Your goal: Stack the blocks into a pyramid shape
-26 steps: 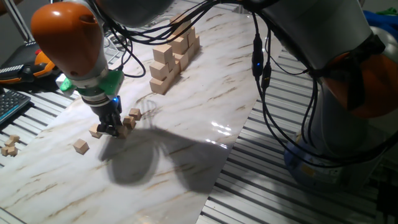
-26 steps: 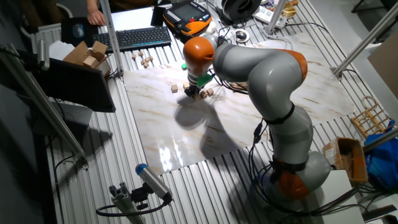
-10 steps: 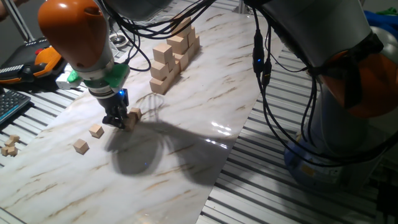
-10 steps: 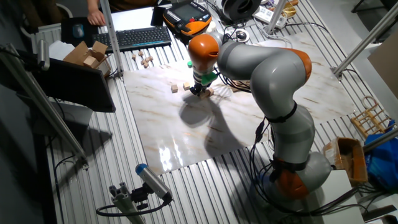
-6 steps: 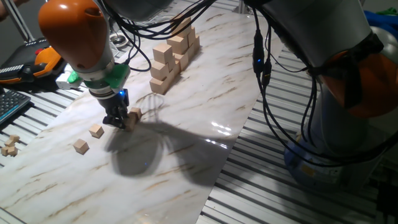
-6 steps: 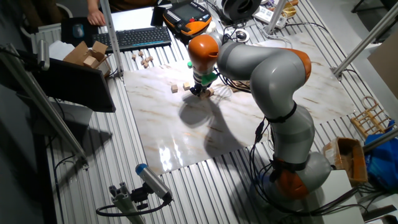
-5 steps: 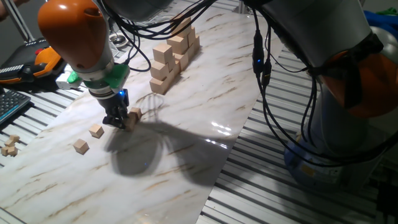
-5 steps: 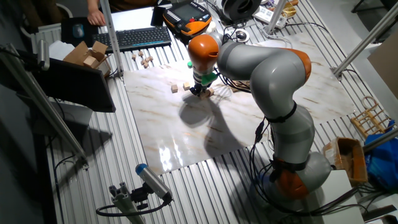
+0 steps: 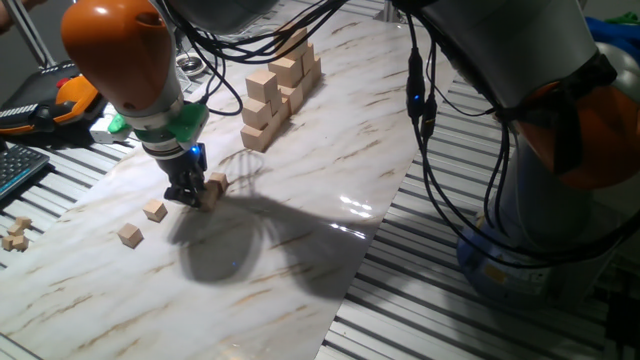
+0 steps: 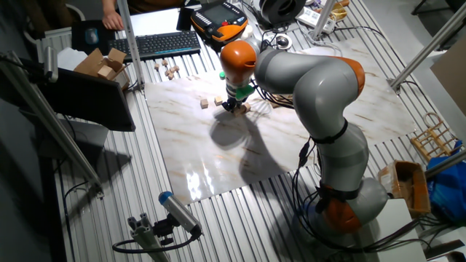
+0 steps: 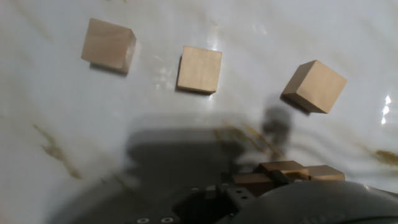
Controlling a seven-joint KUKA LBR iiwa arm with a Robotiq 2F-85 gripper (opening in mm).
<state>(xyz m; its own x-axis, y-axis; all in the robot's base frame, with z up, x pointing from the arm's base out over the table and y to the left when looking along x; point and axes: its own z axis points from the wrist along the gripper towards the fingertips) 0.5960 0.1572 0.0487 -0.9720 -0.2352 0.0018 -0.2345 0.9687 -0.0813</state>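
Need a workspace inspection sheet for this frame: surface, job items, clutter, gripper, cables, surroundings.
Surface: marbled white tabletop, glossy, with glare patches and the arm's shadow.
Job's things: two loose small blocks lying apart; a small cluster of blocks at the gripper; the hand view shows three separate blocks on the surface.
Clutter: staircase stack of larger cubes at the far side; a few tiny blocks at the board's edge.
Gripper: gripper low at the cluster; whether the fingers are open or shut cannot be told.
Cables: black cables hang along the arm.
Surroundings: slotted aluminium frame, keyboard, cardboard box.
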